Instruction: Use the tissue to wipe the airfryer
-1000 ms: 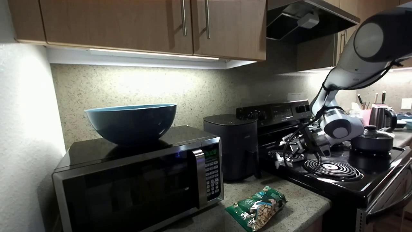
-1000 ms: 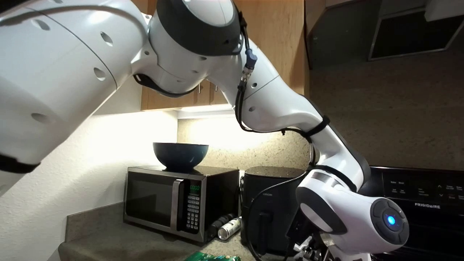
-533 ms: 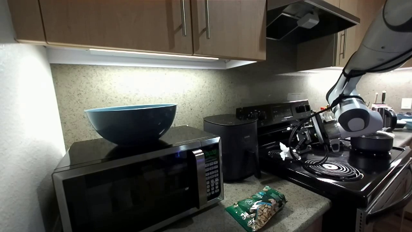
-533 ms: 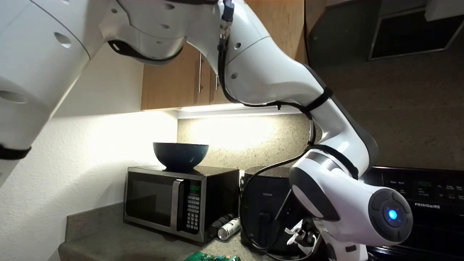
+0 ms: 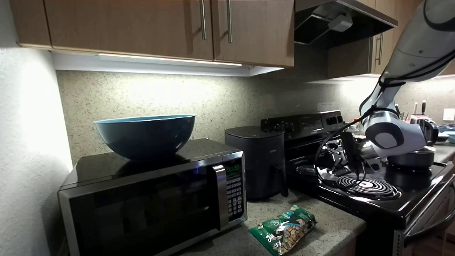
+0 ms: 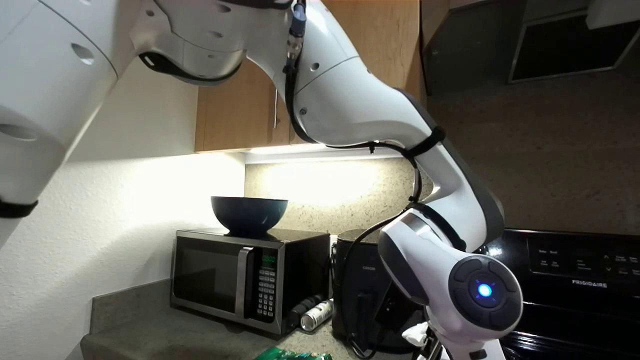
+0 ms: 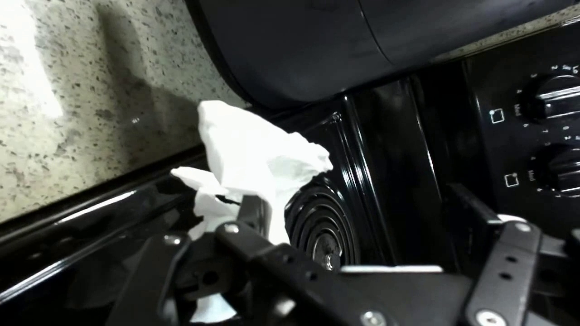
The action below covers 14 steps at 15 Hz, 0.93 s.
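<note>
The tissue [image 7: 253, 154] is a crumpled white wad. It clings to one finger of my gripper, the left one in the wrist view, partly behind that fingertip. My gripper [image 7: 362, 208] is open, with the other finger well apart and nothing between them. In an exterior view the gripper [image 5: 330, 158] is over the stove, with the tissue [image 5: 328, 175] at its lower finger. The tissue also shows in an exterior view [image 6: 416, 334], where the arm hides most of the gripper. The black airfryer [image 5: 254, 163] stands upright between microwave and stove, apart from the tissue; it also shows in the wrist view [image 7: 290, 45].
The stove [image 5: 408, 199] with coil burners lies under the gripper; a lidded pot [image 5: 412, 161] is beside the wrist. A green packet [image 5: 284, 229] lies on the counter before the airfryer. The microwave [image 5: 153, 206] carries a blue bowl [image 5: 145, 138]. A can [image 6: 316, 316] lies beside the microwave.
The arm has drawn back from the airfryer over the stove, and the wrist has turned. The tissue has shifted with the gripper. The jaws look wider apart than half a second ago.
</note>
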Available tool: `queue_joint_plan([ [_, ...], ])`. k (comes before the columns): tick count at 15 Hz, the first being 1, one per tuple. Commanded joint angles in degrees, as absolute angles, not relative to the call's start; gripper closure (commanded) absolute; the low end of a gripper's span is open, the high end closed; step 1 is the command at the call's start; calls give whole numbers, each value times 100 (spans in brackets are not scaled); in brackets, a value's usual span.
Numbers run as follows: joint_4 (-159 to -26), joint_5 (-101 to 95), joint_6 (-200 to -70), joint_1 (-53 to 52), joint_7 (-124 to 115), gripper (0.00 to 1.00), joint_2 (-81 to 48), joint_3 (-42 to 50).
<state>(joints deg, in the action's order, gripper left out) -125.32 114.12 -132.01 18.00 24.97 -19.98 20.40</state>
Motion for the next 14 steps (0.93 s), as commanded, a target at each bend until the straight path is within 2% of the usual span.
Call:
queue_joint_plan([
  [1,-12792,12091,-13147,1738,3253,0,-1717,2068],
  [2,-12758,12365,-12941,1741,3581,0,-1771,2068],
  [3,-12454,12709,-13857,1537,3847,0,-2100,2142],
  [5,-12660,12872,-13247,1655,3896,0,-1838,2115],
  [6,-12435,13081,-13920,1507,4079,0,-2063,2162],
  [12,-12778,13176,-12893,1635,4330,0,-1722,2168],
  [14,-12530,12931,-13138,1606,3965,0,-1931,2162],
])
